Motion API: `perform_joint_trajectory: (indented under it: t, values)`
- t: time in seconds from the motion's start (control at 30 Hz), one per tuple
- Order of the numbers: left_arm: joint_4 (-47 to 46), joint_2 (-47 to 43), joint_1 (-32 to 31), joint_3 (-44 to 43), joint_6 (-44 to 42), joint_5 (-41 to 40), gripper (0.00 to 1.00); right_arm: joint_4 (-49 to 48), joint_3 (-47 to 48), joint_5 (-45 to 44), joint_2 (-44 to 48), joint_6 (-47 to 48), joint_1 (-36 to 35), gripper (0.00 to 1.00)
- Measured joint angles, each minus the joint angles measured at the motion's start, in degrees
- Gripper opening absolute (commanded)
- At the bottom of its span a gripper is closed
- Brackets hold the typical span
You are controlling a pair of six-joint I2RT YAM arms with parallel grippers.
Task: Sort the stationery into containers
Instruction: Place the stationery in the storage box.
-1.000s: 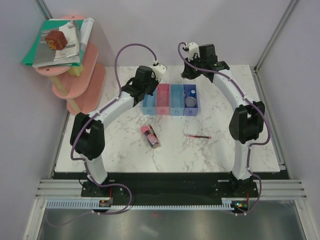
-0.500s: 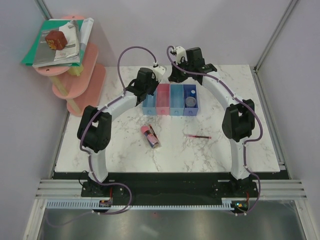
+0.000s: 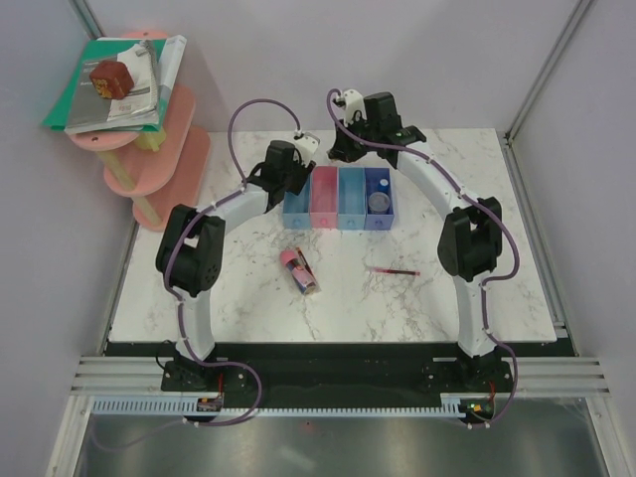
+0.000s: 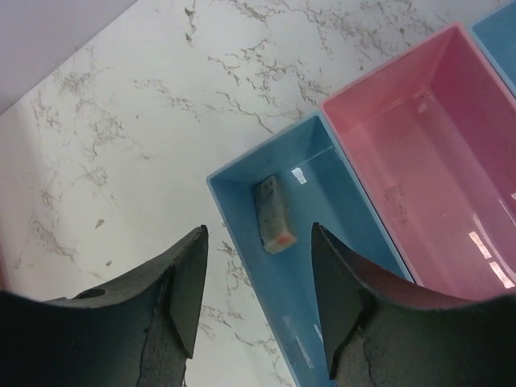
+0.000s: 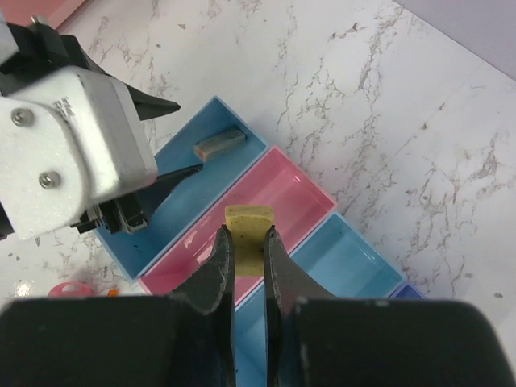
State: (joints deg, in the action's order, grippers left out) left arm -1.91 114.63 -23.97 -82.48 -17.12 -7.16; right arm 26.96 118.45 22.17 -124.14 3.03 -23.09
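Observation:
The containers are four joined trays: light blue point(image 3: 296, 204), pink point(image 3: 325, 197), light blue point(image 3: 352, 197) and darker blue point(image 3: 379, 187). My left gripper point(image 4: 258, 298) hangs open just above the left light blue tray point(image 4: 322, 266), where a small tan block point(image 4: 272, 215) lies free. My right gripper point(image 5: 248, 242) is shut on a yellowish tan block point(image 5: 248, 224), held above the pink tray point(image 5: 290, 197). A grey cylinder point(image 3: 379, 204) sits in the darker blue tray. On the table lie a pink-capped dark tube point(image 3: 299, 270) and a thin red pen point(image 3: 394, 270).
A tiered pink round shelf point(image 3: 169, 159) stands at the back left, carrying stacked books and papers point(image 3: 119, 84) with a brown block point(image 3: 110, 78). Metal frame posts rise at the back corners. The two wrists are close together over the trays.
My left gripper has opened and the tan block now lies in the left light blue tray. The right arm has swung left over the trays, still holding its block.

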Motion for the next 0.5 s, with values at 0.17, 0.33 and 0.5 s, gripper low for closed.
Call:
perform_joint_trajectory:
  t: [0.17,0.33,0.5]
  values:
    - [0.2,-2.8,0.17,3.21,0.04,0.04,0.6,-0.83,1.42,-0.17,-2.12,-0.39,-1.68,0.0]
    - [1.84,-11.08,1.42,6.58,0.5,0.0,0.59,-0.92,2.03,-0.24,-4.31,-0.79,-3.21,0.0]
    - [3.52,-22.12,2.71,11.74,0.5,-0.09,0.57,-1.2,3.08,-0.66,-6.56,-0.9,-4.98,0.0]
